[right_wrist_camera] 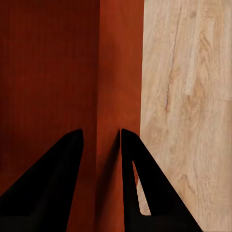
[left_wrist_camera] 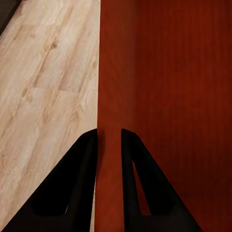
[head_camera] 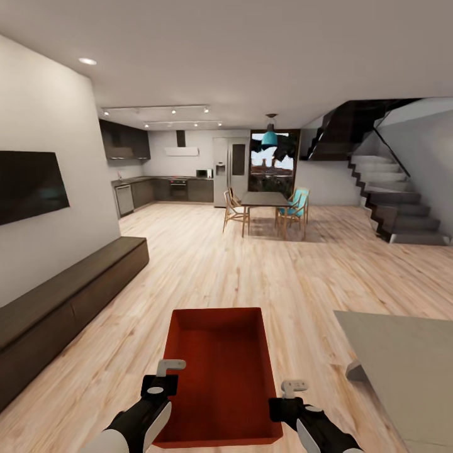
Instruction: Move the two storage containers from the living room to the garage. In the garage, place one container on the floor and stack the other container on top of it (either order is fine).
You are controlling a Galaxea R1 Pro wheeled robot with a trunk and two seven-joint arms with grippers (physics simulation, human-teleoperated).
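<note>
Gripping opposite long walls, the left pincer (head_camera: 171, 371) and right pincer (head_camera: 294, 389) each pinched a rim of the storage container (head_camera: 220, 371), carried over the living room's wood-plank floor (head_camera: 207, 264). Rigid, apparently light and smooth-walled, it probably needed level, symmetric holds to avoid slipping.

Both arms are showing white rounded forearm shells running into black wrist housings; the left gripper (head_camera: 168, 371) is carrying a small pale grey bracket-like fitting on top of its black block, and the right gripper (head_camera: 290, 391) is wearing a matching pale piece. Up close, the left fingers (left_wrist_camera: 72, 188) are reading as matte black tapering wedges; the right fingers (right_wrist_camera: 53, 188) are looking identical, one with a narrow triangular cut-out.
</note>
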